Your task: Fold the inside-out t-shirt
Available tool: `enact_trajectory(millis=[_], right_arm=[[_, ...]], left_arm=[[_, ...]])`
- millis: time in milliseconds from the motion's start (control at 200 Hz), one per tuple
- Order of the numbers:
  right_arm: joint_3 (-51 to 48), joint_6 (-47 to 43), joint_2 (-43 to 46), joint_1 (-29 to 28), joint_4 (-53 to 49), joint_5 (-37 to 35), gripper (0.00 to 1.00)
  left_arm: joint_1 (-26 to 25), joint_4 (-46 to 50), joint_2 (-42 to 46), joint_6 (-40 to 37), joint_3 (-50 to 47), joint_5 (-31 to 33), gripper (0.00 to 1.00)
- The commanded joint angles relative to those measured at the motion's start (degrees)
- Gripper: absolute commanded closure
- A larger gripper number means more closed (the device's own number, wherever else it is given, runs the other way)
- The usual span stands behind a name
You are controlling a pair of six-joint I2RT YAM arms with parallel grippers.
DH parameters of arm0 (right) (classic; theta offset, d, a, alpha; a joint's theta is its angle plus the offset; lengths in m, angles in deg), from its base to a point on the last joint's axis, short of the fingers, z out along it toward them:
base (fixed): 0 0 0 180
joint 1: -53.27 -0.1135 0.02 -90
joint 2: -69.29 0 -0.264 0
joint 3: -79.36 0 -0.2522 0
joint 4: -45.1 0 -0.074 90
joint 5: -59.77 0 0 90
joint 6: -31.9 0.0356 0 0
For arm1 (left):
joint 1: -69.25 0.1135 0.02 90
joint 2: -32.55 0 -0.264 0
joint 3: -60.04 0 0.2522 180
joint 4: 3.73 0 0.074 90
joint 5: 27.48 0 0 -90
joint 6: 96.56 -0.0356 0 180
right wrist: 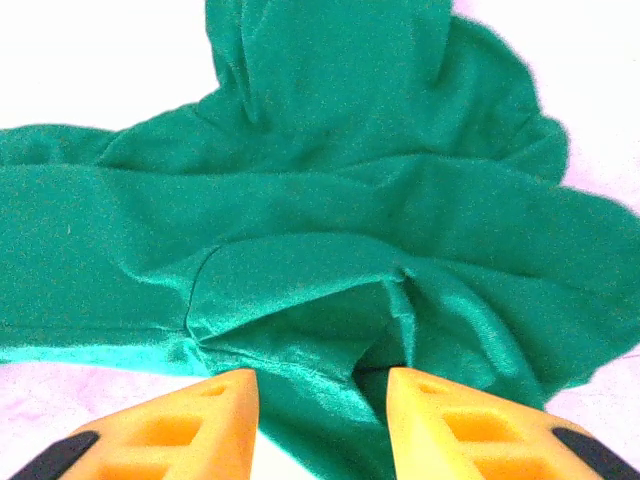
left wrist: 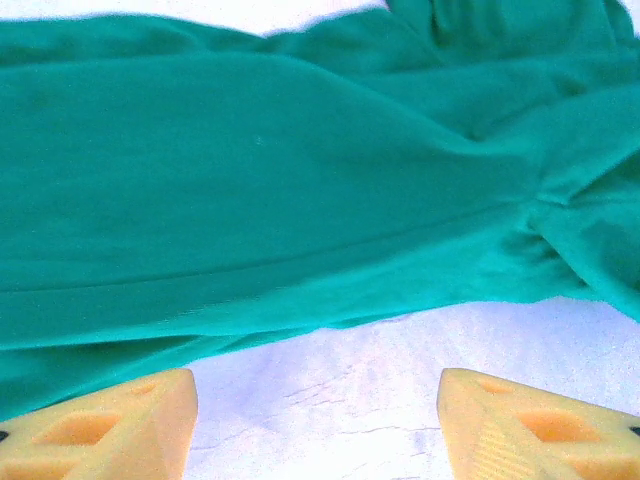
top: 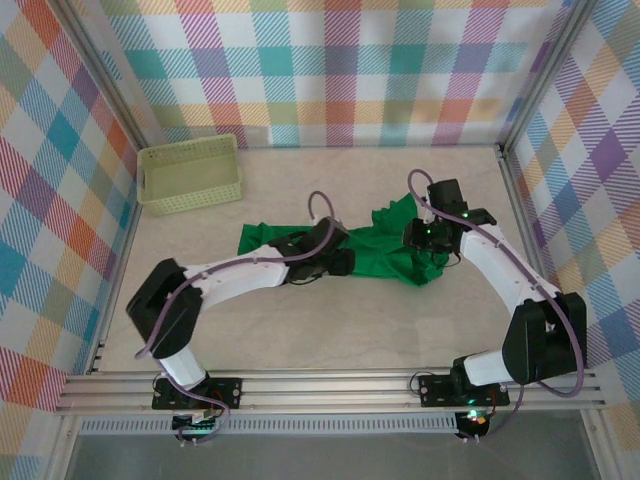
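Nearest the left wrist lens, the left tool (left wrist: 318,388) stood open, its two yellow fingers (left wrist: 110,425) wide apart over bare desk (left wrist: 330,350) and gripping nothing. The green t-shirt (left wrist: 250,190) lay just beyond, toward twelve o'clock, its edge running from nine to three. Closing from there would likely catch only air, or snag a single layer and drag the cloth askew.

From the right wrist, the right tool (right wrist: 322,385) had its fingers partly apart at six o'clock. A raised ridge of cloth lay between them and did not look pinched. The fabric bunched into folds toward twelve and three o'clock. A grab here could gather several layers at once and press those wrinkles into the fold.

From above, the t-shirt sprawled mid-desk as a crumpled band from nine to three o'clock. Both tools were low at it, the left near its middle and the right at its three o'clock end. A basket (top: 192,196) sat well apart at ten o'clock. With both arms close over one garment, uneven pulls could twist it, or the arms could crowd each other.
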Motion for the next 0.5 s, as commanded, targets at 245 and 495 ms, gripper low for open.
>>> enact_trajectory(millis=[245,495], right_arm=[[-4.6,4.1,-4.5,0.0,4.1,4.9,0.65],[-4.8,4.5,-6.9,0.0,5.9,6.9,0.67]], left_arm=[[9.2,1.3,10.8,2.3,-8.5,1.5,0.34],[15.5,3.0,14.6,1.8,-11.4,0.8,0.32]])
